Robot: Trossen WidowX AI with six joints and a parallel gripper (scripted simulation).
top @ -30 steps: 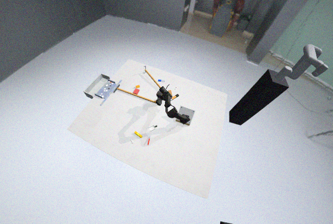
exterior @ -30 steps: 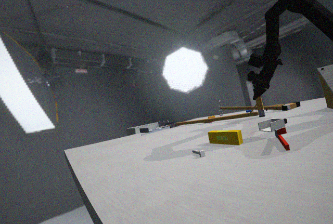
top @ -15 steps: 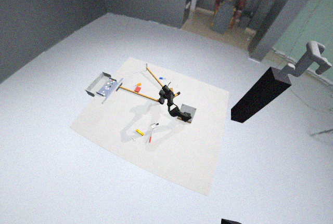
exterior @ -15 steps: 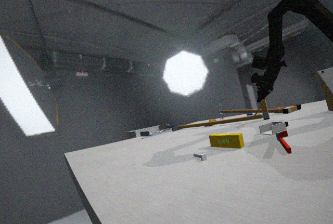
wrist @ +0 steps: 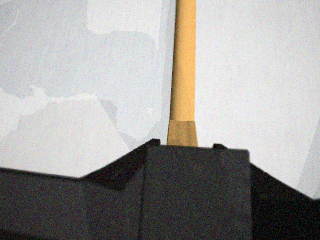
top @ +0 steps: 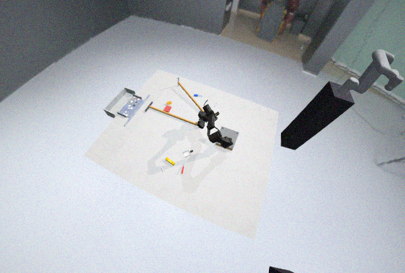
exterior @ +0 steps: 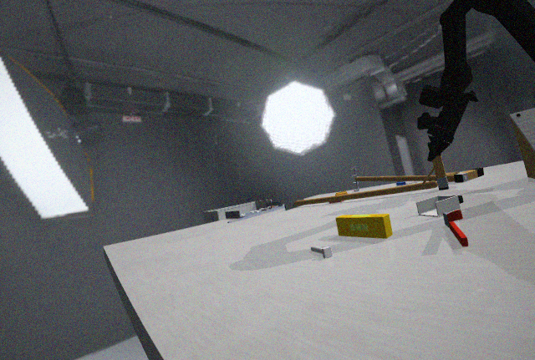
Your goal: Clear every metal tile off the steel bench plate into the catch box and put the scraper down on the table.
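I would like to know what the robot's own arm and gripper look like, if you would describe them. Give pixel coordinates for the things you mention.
The arm (top: 214,135) (exterior: 455,41) is black, with chunky, angular joints and straighter links between. The gripper (exterior: 436,158) is black too, with blocky parts and tapering fingers. No marking is readable at this blur.

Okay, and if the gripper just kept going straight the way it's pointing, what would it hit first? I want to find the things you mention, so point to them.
Probably the pale table top (top: 209,181) (exterior: 276,304): the gripper (top: 200,125) (exterior: 434,156) points steeply down, though the scraper's grip end (exterior: 441,176) (wrist: 183,134) it holds would likely touch first.
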